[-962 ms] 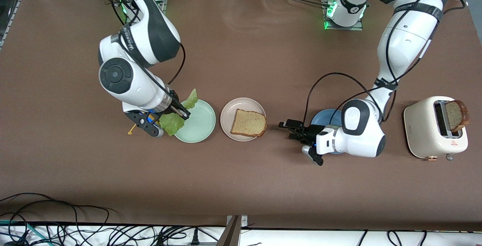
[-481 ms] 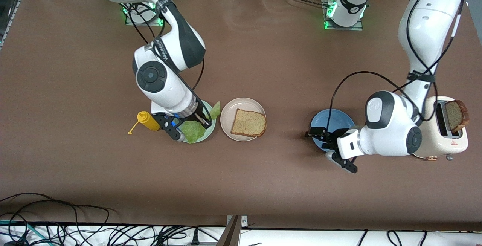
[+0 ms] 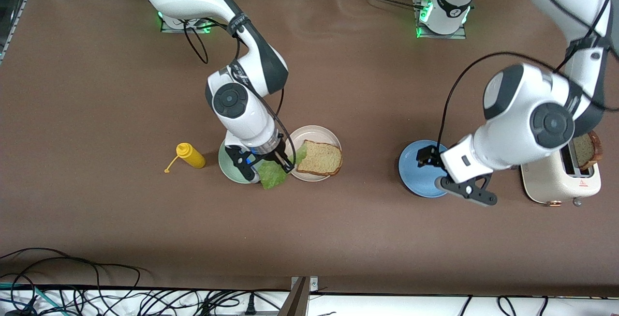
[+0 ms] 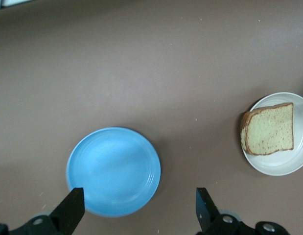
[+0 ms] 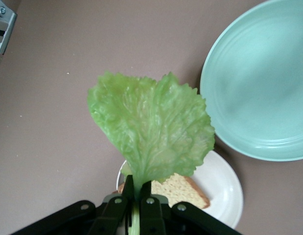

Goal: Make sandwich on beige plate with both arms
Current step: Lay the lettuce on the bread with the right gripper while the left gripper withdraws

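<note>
While the right gripper [image 3: 271, 161] pinched the lettuce leaf [image 5: 151, 129] over the mint-green plate [image 3: 227, 163] and beige plate [image 3: 314, 132], it needed centring above the toast slice [image 3: 320, 158] there before release. Over the blue plate [image 4: 113, 170], the left gripper [image 4: 139, 213] gaped empty.

Two large glossy white jointed arms are showing dark charcoal bands at their joints: the right arm [image 3: 242, 108] and the left arm [image 3: 532, 122]. Each is wearing a round dark-grey cap on its big elbow joint, with a small ring at its centre. Thin black cables are looping loosely along both, strapped on by black bands with pale lettering. Grey wrists are ending in black angular two-finger hands with small screws. Green lights are glowing at both bases.
</note>
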Robot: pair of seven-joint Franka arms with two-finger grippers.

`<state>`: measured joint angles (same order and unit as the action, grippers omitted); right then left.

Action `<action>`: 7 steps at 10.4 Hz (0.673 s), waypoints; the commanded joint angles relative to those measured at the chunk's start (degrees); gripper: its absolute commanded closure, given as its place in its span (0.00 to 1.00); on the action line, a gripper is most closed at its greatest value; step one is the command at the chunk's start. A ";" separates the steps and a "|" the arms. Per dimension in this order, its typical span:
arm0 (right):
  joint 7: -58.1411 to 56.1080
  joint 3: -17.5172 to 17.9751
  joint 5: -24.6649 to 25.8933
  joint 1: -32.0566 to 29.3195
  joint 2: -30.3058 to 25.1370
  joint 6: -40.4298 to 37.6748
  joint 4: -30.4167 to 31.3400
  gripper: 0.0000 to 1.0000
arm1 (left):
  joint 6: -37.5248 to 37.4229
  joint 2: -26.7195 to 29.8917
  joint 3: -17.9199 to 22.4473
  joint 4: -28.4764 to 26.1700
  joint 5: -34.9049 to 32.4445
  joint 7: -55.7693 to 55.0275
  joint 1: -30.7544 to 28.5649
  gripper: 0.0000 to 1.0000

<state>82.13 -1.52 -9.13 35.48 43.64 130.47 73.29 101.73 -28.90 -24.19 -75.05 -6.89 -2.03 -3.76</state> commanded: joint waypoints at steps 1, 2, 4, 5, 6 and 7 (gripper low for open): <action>5.66 -0.50 0.60 2.47 2.75 3.64 -1.40 1.00 | -5.37 7.34 0.89 -1.77 -3.38 -1.93 -0.19 0.00; 6.90 -0.50 0.52 2.75 3.64 4.69 -2.27 1.00 | -7.83 9.80 1.16 -1.68 -3.39 -1.84 -0.54 0.00; 11.54 -0.50 0.61 4.41 7.05 7.24 -4.98 1.00 | -12.93 15.60 2.47 -2.99 -2.43 1.13 -2.21 0.00; 12.61 -0.50 0.87 5.03 8.73 7.43 -6.48 1.00 | -15.74 17.19 4.74 -2.74 0.10 4.63 -2.48 0.00; 12.62 -0.50 0.87 5.56 9.79 7.86 -6.93 1.00 | -15.85 19.90 9.64 -4.30 3.77 7.80 -0.31 0.00; 13.14 -0.50 0.69 6.09 10.58 9.09 -7.11 1.00 | -15.77 22.28 14.38 -6.84 5.12 8.96 3.28 0.00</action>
<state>93.13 -1.54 -9.13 40.60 51.13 138.45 69.92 85.54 -11.46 -15.74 -76.36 -4.57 3.58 -4.25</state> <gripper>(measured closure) 0.930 0.000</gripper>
